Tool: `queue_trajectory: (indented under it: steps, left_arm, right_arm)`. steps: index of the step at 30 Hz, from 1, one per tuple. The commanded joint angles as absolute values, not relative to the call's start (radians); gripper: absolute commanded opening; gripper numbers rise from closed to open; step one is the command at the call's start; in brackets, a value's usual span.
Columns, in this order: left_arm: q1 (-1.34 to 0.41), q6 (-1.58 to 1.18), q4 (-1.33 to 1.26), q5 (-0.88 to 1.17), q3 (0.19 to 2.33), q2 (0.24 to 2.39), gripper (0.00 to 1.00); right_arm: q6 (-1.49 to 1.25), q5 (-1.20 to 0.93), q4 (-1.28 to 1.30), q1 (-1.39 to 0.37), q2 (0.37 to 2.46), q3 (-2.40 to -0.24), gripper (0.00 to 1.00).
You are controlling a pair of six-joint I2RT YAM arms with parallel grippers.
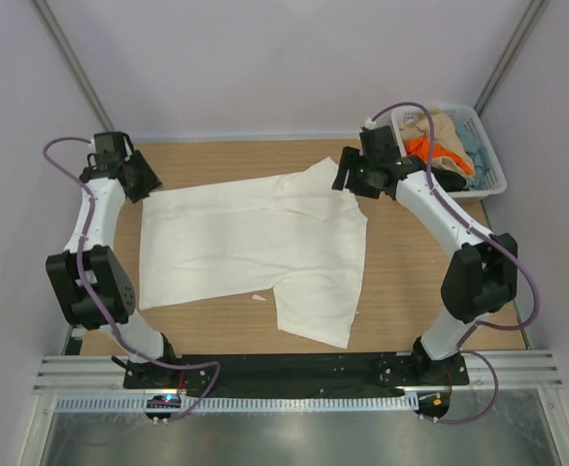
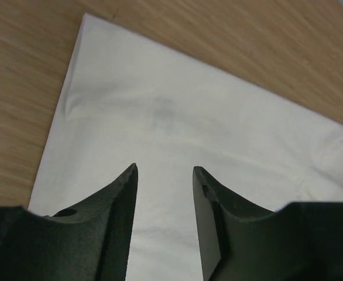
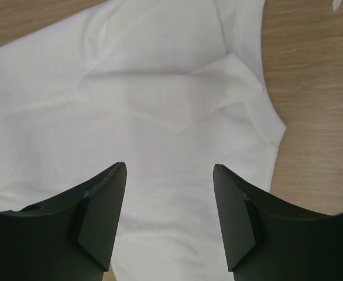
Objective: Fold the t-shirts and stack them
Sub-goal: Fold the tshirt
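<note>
White cloth short-sleeved t-shirt (image 1: 251,243) spread flat on wooden table (image 1: 411,282), between arms. Left gripper (image 2: 164,170) above hem corner, jaws parted, empty. Right gripper (image 3: 168,167) above shoulder end, likewise parted, empty.

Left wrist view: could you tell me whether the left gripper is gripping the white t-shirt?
No, the left gripper is open, nothing between its fingers, and the white t-shirt lies spread flat beneath it.
</note>
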State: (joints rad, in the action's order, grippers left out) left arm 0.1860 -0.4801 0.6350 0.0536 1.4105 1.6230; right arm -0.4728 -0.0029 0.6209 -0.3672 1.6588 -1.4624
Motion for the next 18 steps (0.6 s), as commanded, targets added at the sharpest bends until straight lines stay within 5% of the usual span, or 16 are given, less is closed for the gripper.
queue_trajectory:
  steps: [1, 11, 18]
  left_arm:
    - [0.198, -0.456, 0.566, 0.141, 1.528, 1.813, 0.39]
    - [0.244, -0.494, 0.502, 0.344, 1.582, 1.991, 0.36]
    - [0.255, -0.52, 0.483, 0.37, 1.62, 2.066, 0.37]
  right_arm:
    - [-0.46, -0.087, 0.617, -0.312, 1.784, -1.566, 0.66]
    - [-0.52, -0.15, 0.48, -0.221, 1.901, -1.574, 0.41]
    - [-0.443, -0.256, 0.408, -0.13, 2.032, -1.62, 0.52]
